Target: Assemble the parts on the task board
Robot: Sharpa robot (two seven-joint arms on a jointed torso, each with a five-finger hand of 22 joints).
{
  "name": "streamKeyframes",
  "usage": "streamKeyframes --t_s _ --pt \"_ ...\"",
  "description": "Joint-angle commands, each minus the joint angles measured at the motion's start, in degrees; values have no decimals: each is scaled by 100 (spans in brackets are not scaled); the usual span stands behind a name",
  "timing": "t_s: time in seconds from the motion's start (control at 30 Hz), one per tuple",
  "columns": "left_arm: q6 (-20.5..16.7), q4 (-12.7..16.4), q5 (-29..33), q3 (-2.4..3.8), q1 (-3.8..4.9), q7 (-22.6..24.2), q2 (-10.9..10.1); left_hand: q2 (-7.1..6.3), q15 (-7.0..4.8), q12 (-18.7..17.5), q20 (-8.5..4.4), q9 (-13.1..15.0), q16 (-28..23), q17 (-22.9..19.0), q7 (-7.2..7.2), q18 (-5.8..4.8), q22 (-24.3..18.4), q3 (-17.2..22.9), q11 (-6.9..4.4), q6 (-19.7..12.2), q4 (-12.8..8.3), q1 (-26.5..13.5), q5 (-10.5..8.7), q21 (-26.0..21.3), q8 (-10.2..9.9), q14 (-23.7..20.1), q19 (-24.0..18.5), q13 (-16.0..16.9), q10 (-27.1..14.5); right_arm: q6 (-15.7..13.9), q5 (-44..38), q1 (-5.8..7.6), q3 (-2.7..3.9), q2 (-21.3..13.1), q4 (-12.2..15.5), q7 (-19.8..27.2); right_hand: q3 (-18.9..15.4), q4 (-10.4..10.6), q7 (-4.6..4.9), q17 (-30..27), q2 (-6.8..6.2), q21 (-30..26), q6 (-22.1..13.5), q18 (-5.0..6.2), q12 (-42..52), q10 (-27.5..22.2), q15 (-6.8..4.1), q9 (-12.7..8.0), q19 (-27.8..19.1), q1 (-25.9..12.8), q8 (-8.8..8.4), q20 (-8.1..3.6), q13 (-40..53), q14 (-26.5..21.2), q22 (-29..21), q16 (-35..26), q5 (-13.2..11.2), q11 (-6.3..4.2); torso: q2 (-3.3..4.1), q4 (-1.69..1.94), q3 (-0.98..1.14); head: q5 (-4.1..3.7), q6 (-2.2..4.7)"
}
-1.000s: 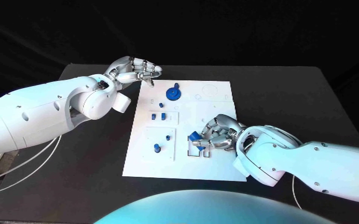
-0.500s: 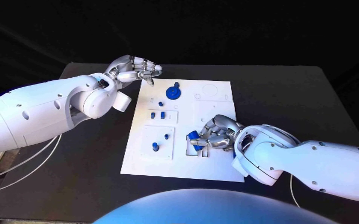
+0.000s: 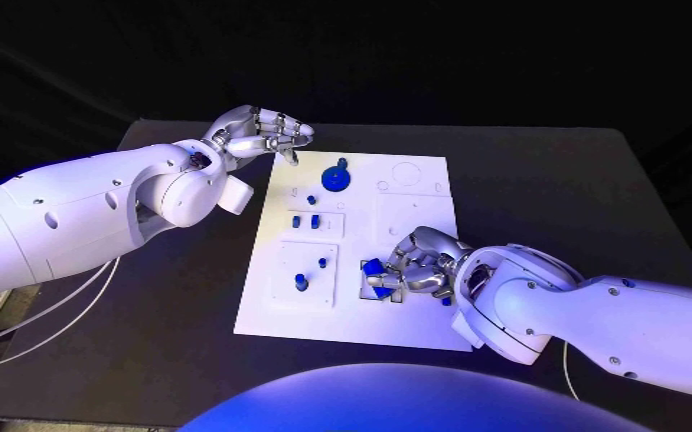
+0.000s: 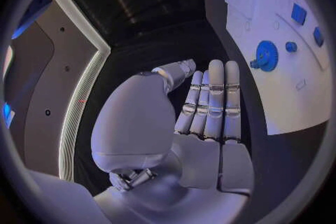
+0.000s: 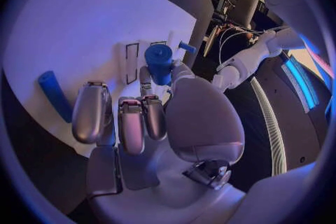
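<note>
The white task board (image 3: 411,212) lies mid-table. My right hand (image 3: 420,266) hovers low over its near right part and pinches a blue cylinder part (image 5: 159,60) between thumb and a finger, just over the dark-outlined slots (image 5: 130,61). In the head view the same part (image 3: 375,269) peeks out at the fingertips. A loose blue peg (image 5: 55,95) lies on the board beside that hand. My left hand (image 3: 265,138) hangs over the table off the board's far left corner, holding nothing, its fingers (image 4: 212,99) side by side.
A blue gear (image 3: 335,179) stands in the board's far part, also in the left wrist view as the gear (image 4: 266,56). Small blue pegs (image 3: 303,222) stand mid-board and another peg (image 3: 300,281) sits near the board's near left. Black table (image 3: 577,192) surrounds the board.
My right hand has barely moved over the slots with the blue part in it. The left hand has stayed where it was.
</note>
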Motion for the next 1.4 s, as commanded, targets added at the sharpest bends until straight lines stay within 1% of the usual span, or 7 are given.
streamKeyframes --t_s 0.03,0.3,0.6,0.8,0.97,1.13,1.4 --pt "16 18 -13 4 3 39 2 2 10 21 11 9 13 7 15 71 -7 -11 9 -41 -23 -70 8 1 20 -13 -30 9 -47 105 -96 -9 -1 2 35 -9 84 -38 -337 1183 28 24 373 -113 25 330 -34 119 63 -29 94 -49 923 535 1021 23 19 -38 2 1 2 3 0" --pt "15 18 -15 4 3 34 0 2 10 21 11 9 13 7 15 71 -7 -11 9 -41 -23 -70 8 1 20 -13 -30 9 -47 200 -91 -11 -1 15 -7 -15 7 -33 -344 1207 21 51 424 -118 54 353 -46 157 71 -434 117 -66 963 540 1026 29 -10 -47 1 -2 -3 -1 1" --pt "10 18 -17 4 3 28 -6 2 10 21 11 9 13 7 15 71 -7 -11 9 -41 -23 -70 8 1 20 -13 -30 9 -47 287 -120 -11 -1 41 -72 -32 -171 -28 -363 1232 193 84 447 -123 88 376 -59 211 79 -811 150 -78 1008 544 1032 35 -13 -63 2 4 -1 -3 0" --pt "9 18 -17 4 3 24 -7 2 10 21 11 9 13 7 15 71 -7 -11 9 -41 -23 -70 8 1 20 -13 -30 9 -47 323 -168 -10 -1 69 -101 -41 -237 -29 -365 1238 197 88 445 -123 83 376 -61 225 80 -881 157 -80 1008 545 1033 36 -17 -65 1 -1 -3 -6 0" --pt "12 13 -17 4 3 16 -3 2 10 21 11 9 13 7 15 71 -7 -11 9 -41 -23 -70 8 1 20 -13 -30 9 -47 333 -259 -10 0 97 -142 -60 -410 -27 -359 1210 181 35 426 -114 34 361 -58 251 63 -1049 164 -79 979 540 1019 28 -19 -61 5 3 -3 -12 0" --pt "9 13 -18 4 3 11 -4 2 10 21 11 9 13 7 15 71 -7 -11 9 -41 -23 -70 8 1 20 -13 -30 9 -47 317 -351 -9 0 122 -172 -76 -698 -20 -348 1179 86 -9 397 -107 -32 341 -50 290 48 -1260 178 -71 943 533 1008 17 -6 -51 2 1 -3 -12 0" --pt "6 15 -20 4 4 6 -8 6 11 50 14 21 25 11 16 73 -9 -8 10 -49 -37 -73 9 0 36 -22 -29 15 -69 310 -443 -9 0 130 -155 -76 -869 -12 -346 1175 -12 -18 387 -106 -39 342 -47 317 44 -1399 191 -67 947 533 1006 15 16 -48 0 1 0 -6 0"
